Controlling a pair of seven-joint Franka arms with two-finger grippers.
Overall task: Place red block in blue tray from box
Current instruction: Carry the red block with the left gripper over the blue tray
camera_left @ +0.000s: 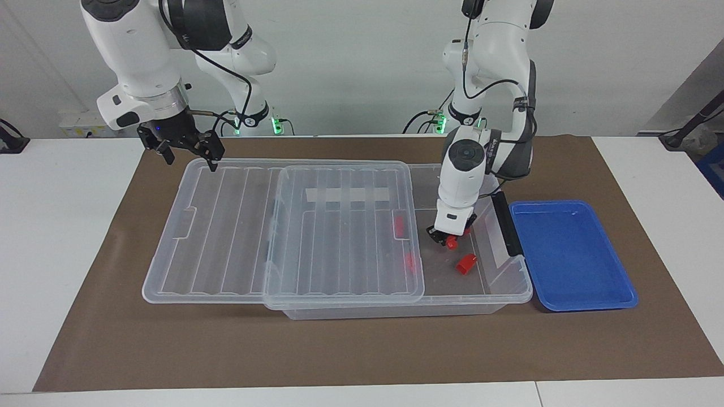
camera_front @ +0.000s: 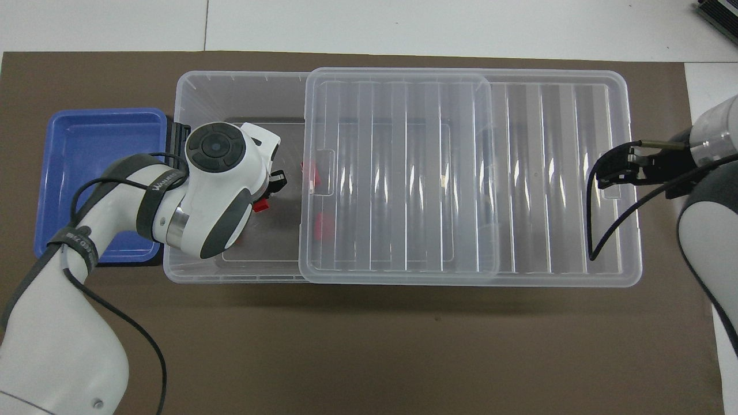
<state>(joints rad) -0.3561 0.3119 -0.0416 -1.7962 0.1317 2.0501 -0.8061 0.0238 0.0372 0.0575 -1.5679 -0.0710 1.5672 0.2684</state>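
A brown mat (camera_left: 362,350) covers the middle of a white table (camera_left: 56,226), whose bare surface shows at both ends and along the edge farthest from the robots. At the wall past the arms' bases, a white socket box (camera_left: 76,123) sits at the right arm's end, and black cables (camera_left: 421,118) with green indicator lights (camera_left: 277,123) lie near the bases. A dark object (camera_front: 718,14), only partly in frame, lies at the overhead view's upper corner.
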